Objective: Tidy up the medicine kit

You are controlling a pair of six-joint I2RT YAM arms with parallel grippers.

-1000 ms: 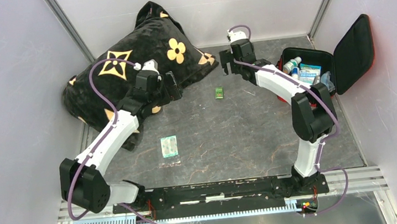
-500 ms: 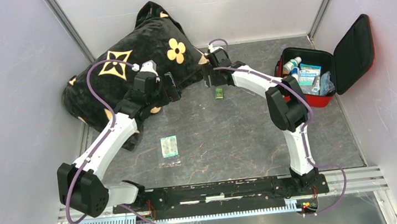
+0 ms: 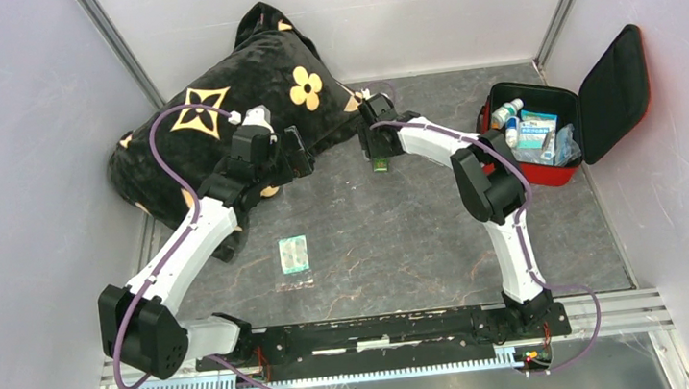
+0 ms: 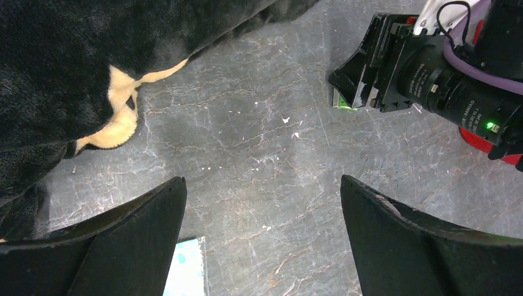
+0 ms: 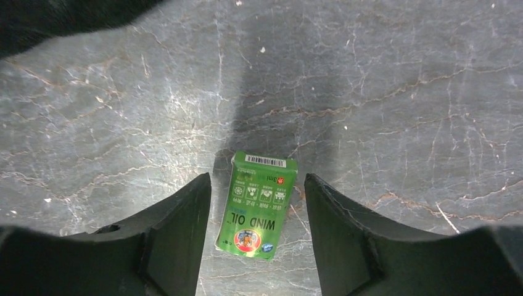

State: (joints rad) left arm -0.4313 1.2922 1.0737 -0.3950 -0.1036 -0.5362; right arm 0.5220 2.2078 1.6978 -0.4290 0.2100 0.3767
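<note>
my right claw [image 5: 256, 185] straddles the green wind oil box [image 5: 259, 213], jaws part-open, clear of its long sides that run along the gap; the red medicine kit [image 3: 552, 176] lies open far right.

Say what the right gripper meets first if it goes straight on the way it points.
The green box: it lies flat on the table, under the right gripper, jaws open either side. How near is hard to tell.

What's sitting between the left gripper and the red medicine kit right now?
In the top view, the right gripper and its arm lie between the left gripper and the medicine kit. The right wrist view shows its fingers straddling a green Wind Oil box.
</note>
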